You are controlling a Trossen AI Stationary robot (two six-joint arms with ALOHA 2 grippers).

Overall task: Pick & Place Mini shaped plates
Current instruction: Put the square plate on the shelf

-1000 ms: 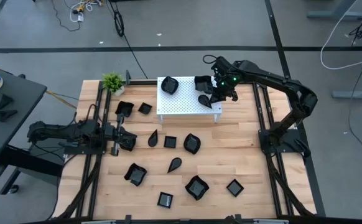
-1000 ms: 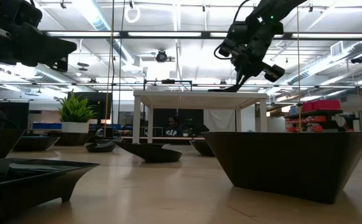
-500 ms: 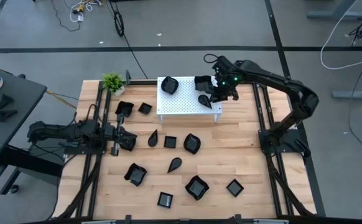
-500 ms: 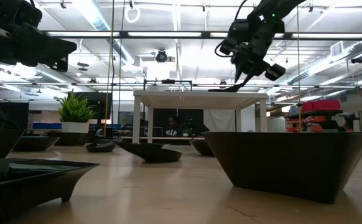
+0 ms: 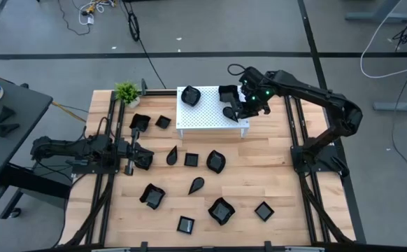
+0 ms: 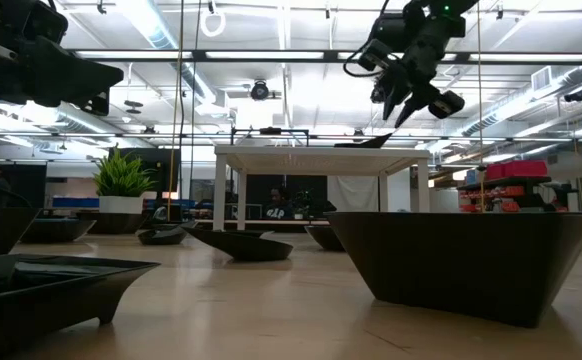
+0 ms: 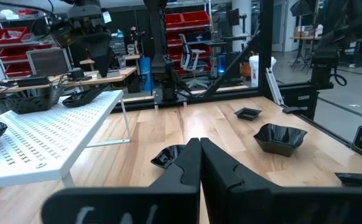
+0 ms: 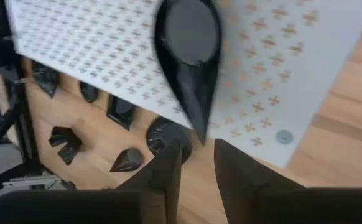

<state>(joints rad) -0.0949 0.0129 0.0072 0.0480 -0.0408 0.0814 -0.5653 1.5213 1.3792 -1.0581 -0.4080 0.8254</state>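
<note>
A black teardrop plate (image 5: 229, 112) (image 8: 190, 50) lies on the white perforated stand (image 5: 203, 119), near its right end. Just above it hangs my right gripper (image 5: 243, 108) (image 8: 196, 149), open, with nothing between its fingers. In the low view the right gripper (image 6: 399, 105) sits clear above the stand top (image 6: 311, 153), with the teardrop plate (image 6: 366, 143) resting flat. Two more plates rest on the stand: a rounded one (image 5: 190, 96) and a square one (image 5: 228, 92). My left gripper (image 5: 146, 159) (image 7: 199, 146) waits shut and empty, low over the left of the table.
Several black plates lie spread over the wooden table, among them a square one (image 5: 191, 159), a wavy one (image 5: 216, 162), a teardrop (image 5: 196, 185) and one at the front (image 5: 221, 210). A small green plant (image 5: 126, 92) stands at the back left corner.
My right gripper has opened, let go of the teardrop plate on the stand, and lifted up away from it. The left arm has not moved.
</note>
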